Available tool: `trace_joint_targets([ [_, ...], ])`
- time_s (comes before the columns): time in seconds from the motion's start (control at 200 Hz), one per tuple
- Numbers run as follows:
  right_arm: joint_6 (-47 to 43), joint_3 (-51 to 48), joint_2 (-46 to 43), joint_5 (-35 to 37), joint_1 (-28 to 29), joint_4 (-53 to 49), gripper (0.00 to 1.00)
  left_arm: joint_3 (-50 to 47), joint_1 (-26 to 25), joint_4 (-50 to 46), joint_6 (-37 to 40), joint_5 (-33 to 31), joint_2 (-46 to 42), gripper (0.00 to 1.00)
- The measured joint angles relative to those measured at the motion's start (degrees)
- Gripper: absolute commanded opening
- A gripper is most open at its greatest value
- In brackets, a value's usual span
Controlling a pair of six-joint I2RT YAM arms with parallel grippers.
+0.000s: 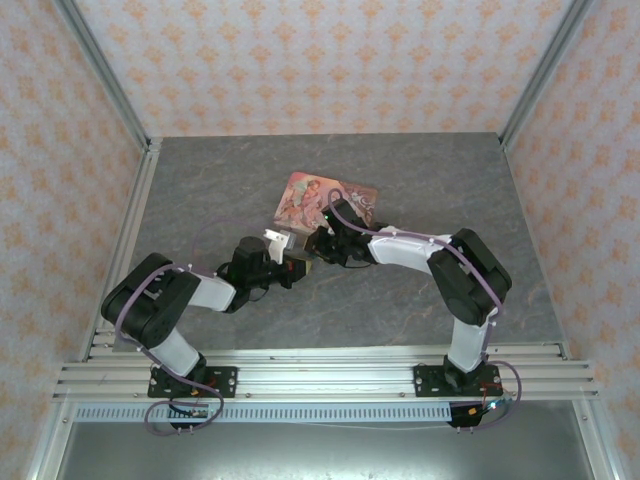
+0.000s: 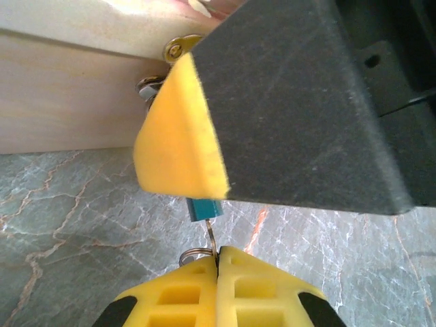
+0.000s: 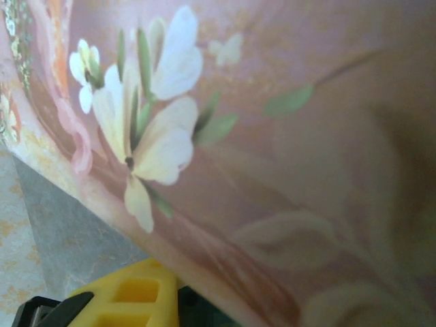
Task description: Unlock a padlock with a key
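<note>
Pinched tight between the shut yellow fingers of the left gripper [image 2: 218, 263], the key [image 2: 212, 238] stands nearly upright in the left wrist view. Its thin shaft points away from the gripper and meets the lower end of the padlock [image 2: 205, 208]. A small wire ring [image 2: 191, 256] sits at the key's base, against the fingertips. Only a teal corner of the padlock shows, so its own long axis cannot be told. The rest lies behind a yellow fingertip [image 2: 180, 136] of the right gripper [image 1: 320, 243], whose dark body fills the space above. That gripper's jaws are parted. Just behind stands the pale side wall of the tin [image 2: 68, 102], with a brass hasp [image 2: 178, 48] at its upper edge, on the grey marbled table [image 2: 82, 225]. From overhead the two arms meet at the tin's near edge. The right wrist view looks closely across the pink lid [image 3: 286, 170], painted with white flowers [image 3: 146, 136] and green leaves.
</note>
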Motion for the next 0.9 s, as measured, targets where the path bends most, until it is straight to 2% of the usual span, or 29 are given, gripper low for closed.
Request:
trace_joint_targets([
  [0.06, 0.2, 0.0, 0.0, 0.2, 0.0, 0.0, 0.10, 0.3, 0.0, -0.9, 0.9, -0.3, -0.2, 0.00],
  [0.11, 0.1, 0.0, 0.0, 0.3, 0.0, -0.1, 0.13, 0.6, -0.2, -1.9, 1.6, -0.9, -0.4, 0.00],
  [0.13, 0.2, 0.0, 0.0, 0.4, 0.0, -0.2, 0.16, 0.7, -0.3, -2.2, 1.9, -1.2, -0.5, 0.00],
  [0.185, 0.2, 0.0, 0.0, 0.5, 0.0, -0.3, 0.41, 0.9, -0.9, -3.1, 2.5, -2.1, -0.9, 0.00],
  [0.21, 0.5, 0.0, 0.0, 0.5, 0.0, -0.3, 0.49, 1.0, -1.1, -3.4, 2.9, -2.5, -1.0, 0.00],
  [0.315, 1.7, 0.0, -0.5, 0.5, 0.0, -0.9, 0.62, 1.3, -2.0, -5.3, 3.9, -3.8, -1.4, 0.00],
  [0.576, 3.0, -0.1, -4.5, 4.0, 0.1, -5.9, 0.62, 1.3, -2.3, -7.8, 5.4, -6.0, -1.5, 0.00],
  [0.896, 4.4, -0.1, -4.8, 4.1, 1.0, -6.5, 0.57, 1.3, -2.9, -9.5, 6.6, -7.7, -2.9, 0.00],
])
